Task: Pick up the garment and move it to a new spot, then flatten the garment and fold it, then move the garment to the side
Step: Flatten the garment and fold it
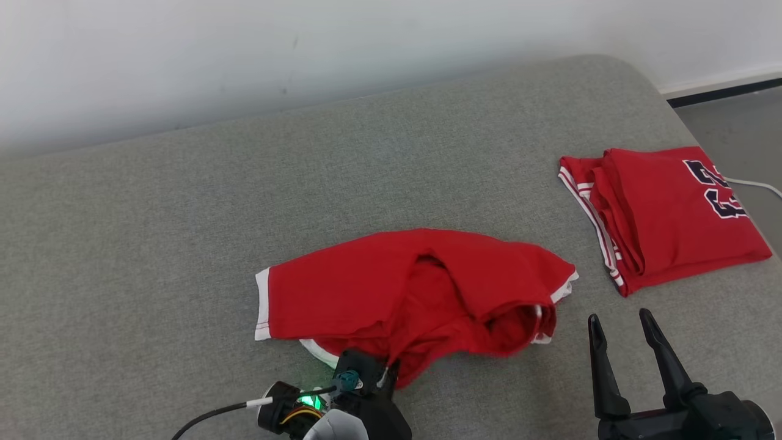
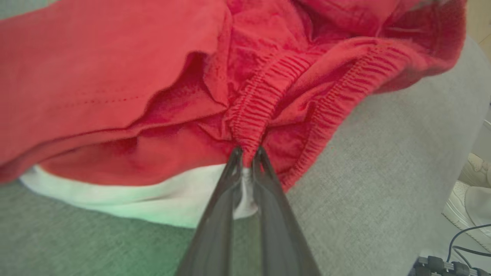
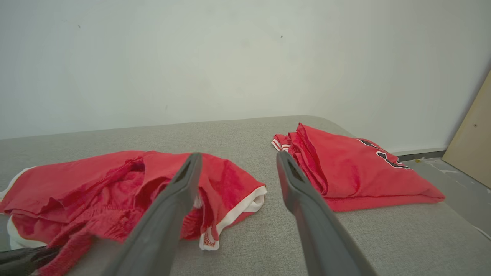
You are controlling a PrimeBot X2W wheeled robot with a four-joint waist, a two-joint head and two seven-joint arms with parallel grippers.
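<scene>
the left pincer (image 2: 247,152) pokes in from 6 o'clock, clamped on the waistband (image 2: 253,115) of the red shorts (image 1: 379,287), crumpled mid grey cushion (image 1: 183,214). the right pincer (image 1: 620,324) sits at 5 o'clock, spread wide.

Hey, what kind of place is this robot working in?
Probably an indoor lab or test room, not a lived-in home: a grey fabric-covered surface against a bare white wall, crumpled red shorts and a folded red jersey laid out on it, and a loose cable beside it.
</scene>
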